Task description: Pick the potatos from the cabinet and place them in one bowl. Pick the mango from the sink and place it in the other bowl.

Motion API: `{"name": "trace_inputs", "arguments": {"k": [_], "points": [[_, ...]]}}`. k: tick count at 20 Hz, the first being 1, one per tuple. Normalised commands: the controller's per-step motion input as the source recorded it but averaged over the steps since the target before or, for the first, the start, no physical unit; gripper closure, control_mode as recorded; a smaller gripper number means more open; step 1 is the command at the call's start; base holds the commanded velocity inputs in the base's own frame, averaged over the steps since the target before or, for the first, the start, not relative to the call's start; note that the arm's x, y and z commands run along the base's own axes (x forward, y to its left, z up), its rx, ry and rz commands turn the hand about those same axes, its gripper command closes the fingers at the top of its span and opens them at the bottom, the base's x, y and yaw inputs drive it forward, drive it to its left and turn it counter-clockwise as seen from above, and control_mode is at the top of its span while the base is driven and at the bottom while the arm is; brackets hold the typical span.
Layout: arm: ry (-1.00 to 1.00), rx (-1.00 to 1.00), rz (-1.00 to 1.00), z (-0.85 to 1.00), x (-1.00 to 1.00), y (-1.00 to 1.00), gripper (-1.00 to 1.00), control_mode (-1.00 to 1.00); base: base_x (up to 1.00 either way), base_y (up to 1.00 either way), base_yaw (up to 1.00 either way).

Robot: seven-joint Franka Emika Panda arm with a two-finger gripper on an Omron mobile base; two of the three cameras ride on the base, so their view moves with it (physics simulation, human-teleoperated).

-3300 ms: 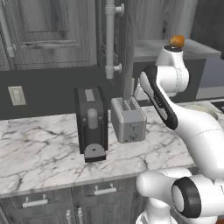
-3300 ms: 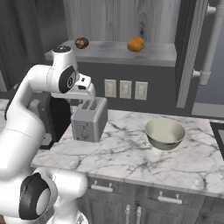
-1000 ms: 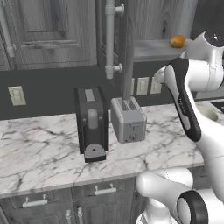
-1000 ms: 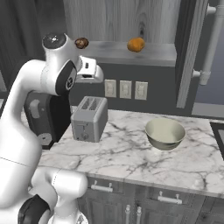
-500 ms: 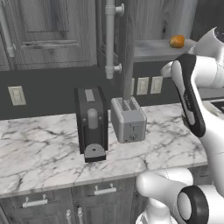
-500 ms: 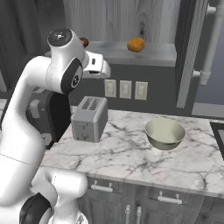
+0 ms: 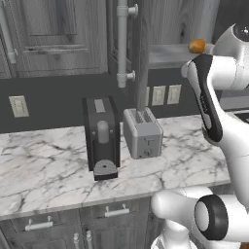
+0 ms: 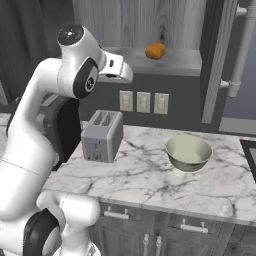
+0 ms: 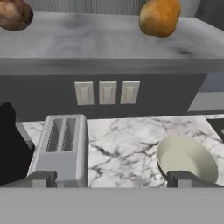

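1. Claw (image 9: 112, 177) is open w/ nothing in it: in the hand view its two tips stand far apart. It's raised near cabinet-shelf height, above the toaster (image 8: 102, 135), not yet at either potato.
2. Potatoes sit on the cabinet (image 8: 165, 30) shelf, well apart from each other: orange-brown potato (image 9: 159, 16) at the hand view's upper right, darker brown potato (image 9: 14, 14) at its upper left, cut off by the frame edge. The orange-brown one also shows on the shelf in both base views.
3. Pale bowl (image 8: 188, 152) sits on the marble counter (image 8: 150, 175), right of the toaster, empty so far. Mango, sink and the dark bowl: can't place them from here.
4. Step, prob.: approach for the 1st potato pick; task barely begun.
5. Risks:
   - Potatoes are round, shelf is flat. A tip nudging one before closing could roll it back into the cabinet or off the front edge onto the counter.
   - The shelf lip lies between claw and potatoes; coming in too low = tips hitting the lip.
   - Open cabinet door (image 8: 216, 60) hangs right of the shelf; a wide swing toward the bowl w/ a potato could clip it.
   - Off-centre pinch on a rounded lump = it squirts out, maybe mid-carry.
   - The drop: bowl is near the toaster, so releasing too early or too high could bounce the potato out onto the counter.
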Motion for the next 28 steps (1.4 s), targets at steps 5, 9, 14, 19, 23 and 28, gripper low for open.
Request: {"name": "trace_inputs", "arguments": {"k": [5, 9, 14, 19, 23, 28], "points": [[0.0, 0.0, -0.08, 0.14, 0.45, -0.15, -1.0, -1.0, 0.0, 0.0, 0.0], [0.0, 0.0, -0.08, 0.09, 0.54, -0.18, -1.0, -1.0, 0.0, 0.0, 0.0], [0.0, 0.0, -0.06, 0.1, 0.45, -0.17, -1.0, -1.0, 0.0, 0.0, 0.0], [0.0, 0.0, -0.05, 0.06, 0.34, -0.2, -1.0, -1.0, 0.0, 0.0, 0.0], [0.0, 0.0, -0.04, 0.0, 0.33, -0.21, -1.0, -1.0, 0.0, 0.0, 0.0], [0.0, 0.0, -0.02, 0.0, 0.41, -0.24, -1.0, -1.0, 0.0, 0.0, 0.0]]}}
